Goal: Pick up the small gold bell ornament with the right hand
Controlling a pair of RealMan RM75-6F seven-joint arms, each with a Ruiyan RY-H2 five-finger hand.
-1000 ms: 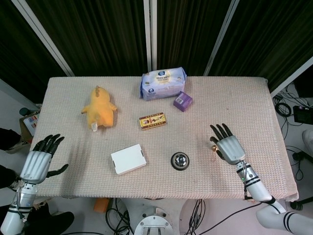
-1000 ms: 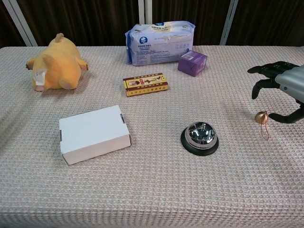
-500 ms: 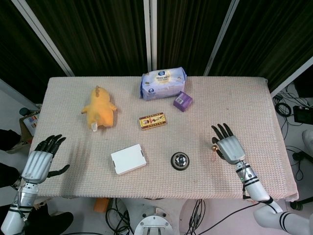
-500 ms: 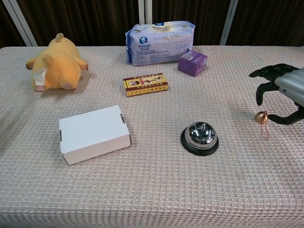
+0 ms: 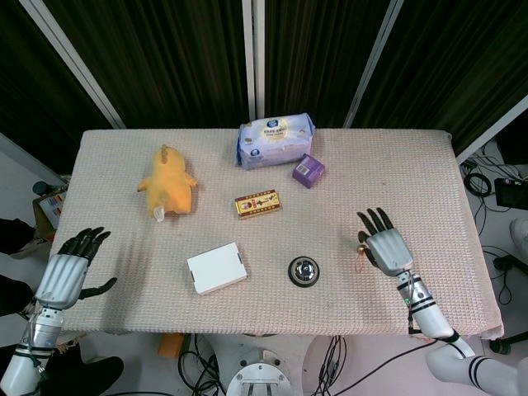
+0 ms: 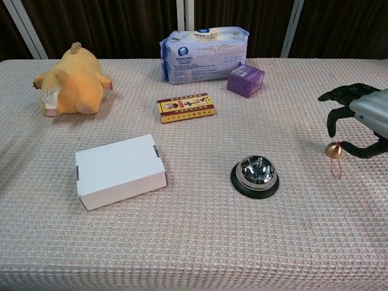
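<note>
The small gold bell ornament (image 6: 332, 150) lies on the cloth near the table's right side, its thin red cord trailing toward the front edge; it also shows as a small gold bell ornament (image 5: 361, 238) in the head view. My right hand (image 6: 364, 118) hovers just right of it with fingers spread, the thumb tip reaching the bell's right side and the other fingers arched above it. Nothing is gripped. My right hand (image 5: 388, 247) shows palm-down in the head view. My left hand (image 5: 64, 274) hangs open off the table's front left corner.
A silver call bell (image 6: 255, 174) stands left of the ornament. A white box (image 6: 119, 170), a yellow-red packet (image 6: 185, 107), a purple box (image 6: 245, 80), a wipes pack (image 6: 203, 53) and a yellow plush toy (image 6: 68, 88) lie farther left and back. The table's right edge (image 5: 474, 239) is close.
My right hand has drifted slightly to the right, its fingers closing a little. The bell ornament has stayed in place. The left hand has barely moved.
</note>
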